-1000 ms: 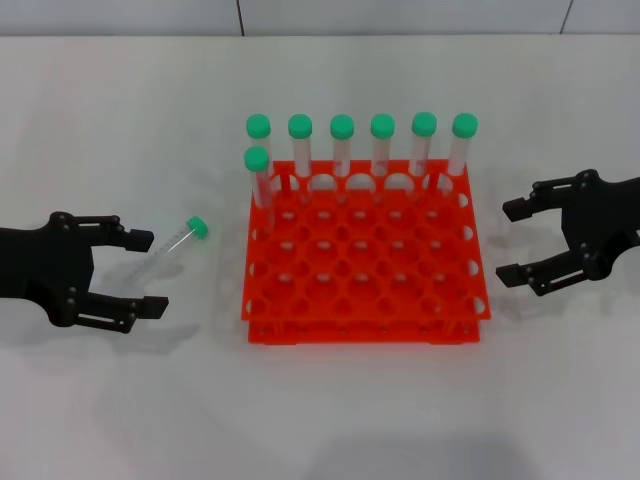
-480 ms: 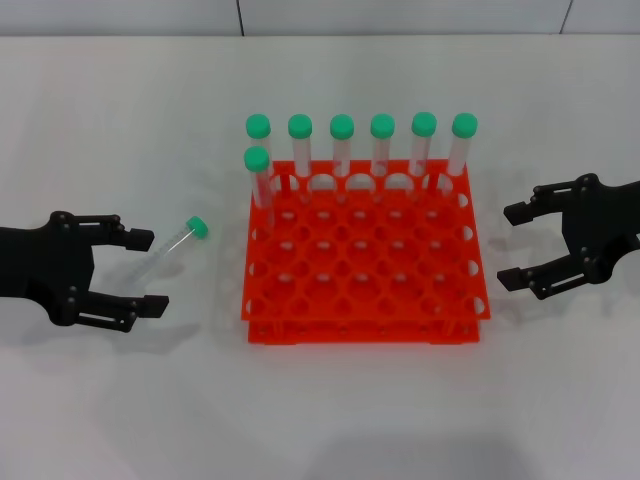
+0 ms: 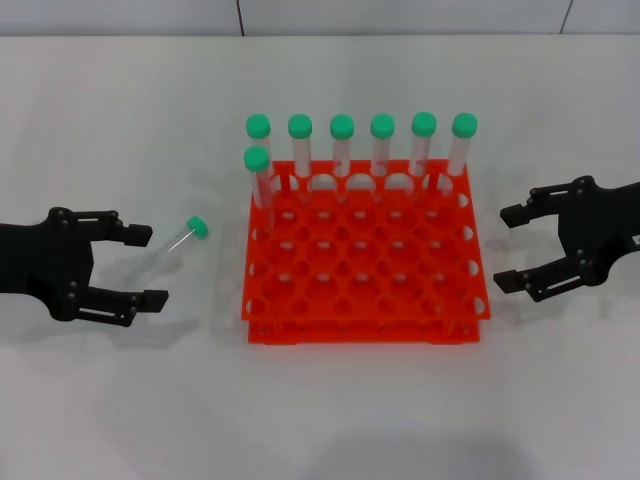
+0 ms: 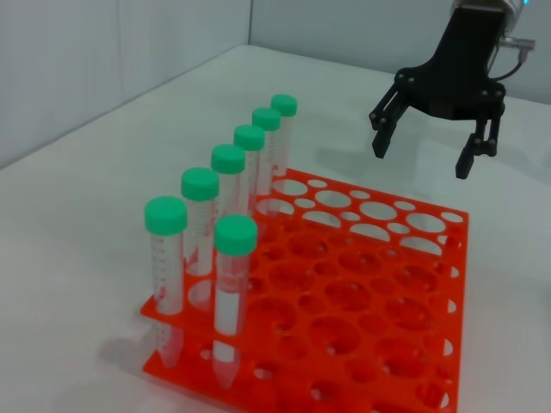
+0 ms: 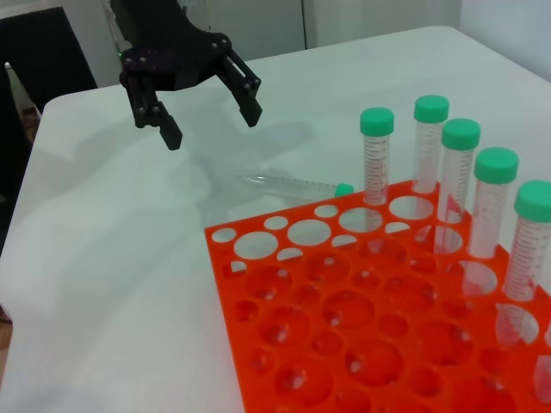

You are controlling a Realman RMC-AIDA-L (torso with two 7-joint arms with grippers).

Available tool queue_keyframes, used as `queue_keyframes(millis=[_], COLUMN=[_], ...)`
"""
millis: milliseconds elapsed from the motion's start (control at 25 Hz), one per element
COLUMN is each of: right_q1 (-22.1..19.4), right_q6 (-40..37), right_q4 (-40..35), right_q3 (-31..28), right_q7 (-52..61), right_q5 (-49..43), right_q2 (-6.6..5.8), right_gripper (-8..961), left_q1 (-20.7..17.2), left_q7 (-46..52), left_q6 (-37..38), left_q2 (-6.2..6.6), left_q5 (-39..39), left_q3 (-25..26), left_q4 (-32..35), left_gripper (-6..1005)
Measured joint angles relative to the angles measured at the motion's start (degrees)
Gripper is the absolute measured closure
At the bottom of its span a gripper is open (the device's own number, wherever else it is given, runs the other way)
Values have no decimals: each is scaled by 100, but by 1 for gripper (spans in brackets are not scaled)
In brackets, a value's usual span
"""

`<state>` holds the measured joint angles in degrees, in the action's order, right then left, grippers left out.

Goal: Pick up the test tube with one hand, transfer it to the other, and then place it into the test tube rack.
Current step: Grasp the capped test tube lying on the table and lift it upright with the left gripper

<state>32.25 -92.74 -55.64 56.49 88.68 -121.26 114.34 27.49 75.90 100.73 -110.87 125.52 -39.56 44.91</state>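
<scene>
The left gripper (image 3: 142, 266) hovers over the white table (image 3: 120, 120) at the robot's left, its two black fingers spread wide and holding nothing. Against the earlier head views it has drawn back slightly toward the left edge, so its fingertips now sit a little farther from the rack. The test tube (image 3: 172, 245) lies on its side on the table, its clear body reaching in between the spread fingers and its green cap (image 3: 197, 227) pointing toward the rack; it has not shifted. In the right wrist view the same tube (image 5: 293, 184) lies just beyond the rack's corner, with the left gripper (image 5: 207, 116) above and behind it.

The right gripper (image 3: 510, 247) hangs at the robot's right, fingers likewise spread and empty, and has barely moved. The left wrist view shows it (image 4: 422, 159) in the air past the rack's far side.

Between the two grippers stands the orange-red test tube rack (image 3: 365, 300). Six green-capped tubes (image 3: 362, 150) stand upright along its far row, and a seventh tube (image 3: 260, 180) stands one row nearer at the left end, on the side of the lying tube. The other holes are empty.
</scene>
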Motion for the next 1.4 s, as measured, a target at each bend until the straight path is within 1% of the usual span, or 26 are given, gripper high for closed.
queue_keyframes(millis=[520,1080,1160,1280,1400], right_q1=[0,9,10,12,11], right_q6=[138,151,153,155,183], right_q4=[10,64,64,64,66], right_q3=[141,143,143,143,143], right_q7=[0,-4,-9,-28,-75], right_q5=[-3,-2,-2,-2,3], right_q2=[37,35,36,36,43], right_gripper=[122,128,129,130,132], left_q1=[11,-6,-59,-164,-306], left_q7=[4,199,404,742,1210], left_q6=[-67,-40,-27,69,344], left_q2=[-5,-6,-38,-140,-251], left_q5=[5,9,21,88,122], left_q3=[-16,-32,-31,-39,-42], left_q4=[0,28,223,618,1137], left_gripper=[151,154,155,155,156])
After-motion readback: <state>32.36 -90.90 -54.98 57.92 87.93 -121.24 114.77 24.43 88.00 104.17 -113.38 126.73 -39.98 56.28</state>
